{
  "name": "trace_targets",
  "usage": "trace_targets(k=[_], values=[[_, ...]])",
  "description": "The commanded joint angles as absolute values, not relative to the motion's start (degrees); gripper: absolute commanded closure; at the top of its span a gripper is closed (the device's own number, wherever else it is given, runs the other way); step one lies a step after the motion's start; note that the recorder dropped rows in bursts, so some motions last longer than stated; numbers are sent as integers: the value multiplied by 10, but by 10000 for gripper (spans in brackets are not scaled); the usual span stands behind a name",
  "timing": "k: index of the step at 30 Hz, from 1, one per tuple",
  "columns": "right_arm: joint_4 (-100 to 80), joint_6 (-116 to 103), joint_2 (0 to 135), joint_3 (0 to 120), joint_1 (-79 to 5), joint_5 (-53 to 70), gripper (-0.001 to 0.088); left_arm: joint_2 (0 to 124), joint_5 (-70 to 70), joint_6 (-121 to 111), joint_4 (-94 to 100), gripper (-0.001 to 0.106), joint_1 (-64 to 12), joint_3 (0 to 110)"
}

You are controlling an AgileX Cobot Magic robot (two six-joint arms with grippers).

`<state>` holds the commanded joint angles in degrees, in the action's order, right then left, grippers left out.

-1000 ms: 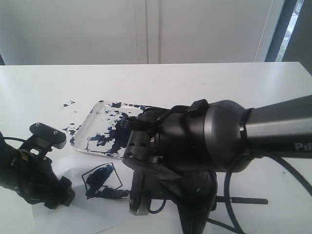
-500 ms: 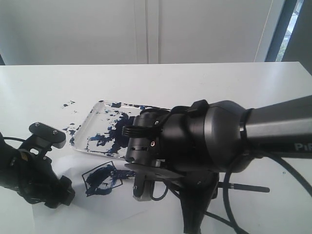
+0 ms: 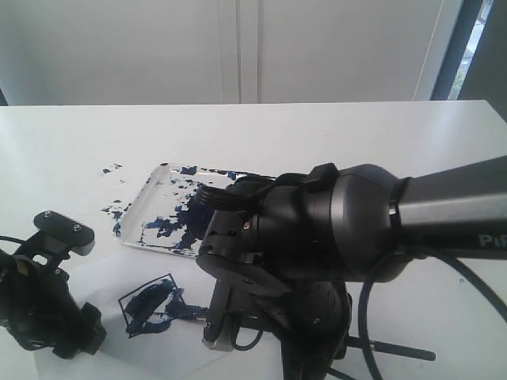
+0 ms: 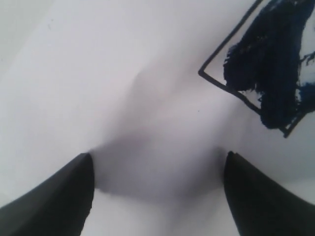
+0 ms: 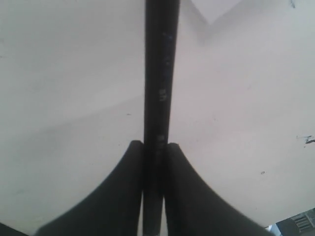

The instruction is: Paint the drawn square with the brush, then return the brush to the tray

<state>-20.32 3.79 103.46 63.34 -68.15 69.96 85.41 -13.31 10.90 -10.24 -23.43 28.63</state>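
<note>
The drawn square (image 3: 150, 305) is on a white paper sheet (image 3: 162, 348), its inside smeared dark blue; the left wrist view shows it too (image 4: 266, 64). My right gripper (image 5: 156, 145) is shut on the black brush (image 5: 158, 73). In the exterior view the brush's handle end (image 3: 396, 348) sticks out behind the right arm (image 3: 317, 237), and its blue tip shows at the square. My left gripper (image 4: 157, 162) stands open over the bare paper beside the square, nothing between its fingers. The paint-smeared white tray (image 3: 136, 207) lies behind the square.
The bulky right arm hides the tray's right part and the table in front of it. The left arm (image 3: 47, 309) is at the lower left of the exterior view. Paint splatters (image 3: 111, 169) dot the table left of the tray.
The left arm has drawn back to the lower left. The paper with the square has shifted the same way. The right arm shifted slightly with the brush.
</note>
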Motion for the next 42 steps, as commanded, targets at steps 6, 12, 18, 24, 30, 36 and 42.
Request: trace_targets(k=[6,12,18,24,30,36,42], values=[[-206,38,1035,636,-704,700,868,833,-133,109,-103,301,-234,286],[-223,37,1035,666,-721,700,868,833,-133,109,-103,301,-234,286],[-270,27,1036,682,-722,700,868,833,-133,109,-106,301,-234,286],[-275,27,1036,687,-722,700,868,833,-132,109,-105,301,-234,286],[-278,28,1056,687,-723,700,868,833,-131,109,-105,301,-234,286],[-298,26,1074,687,-735,700,868,833,-132,109,-105,301,-234,286],[-323,26,1075,687,-753,700,868,833,-133,109,-105,301,-234,286]])
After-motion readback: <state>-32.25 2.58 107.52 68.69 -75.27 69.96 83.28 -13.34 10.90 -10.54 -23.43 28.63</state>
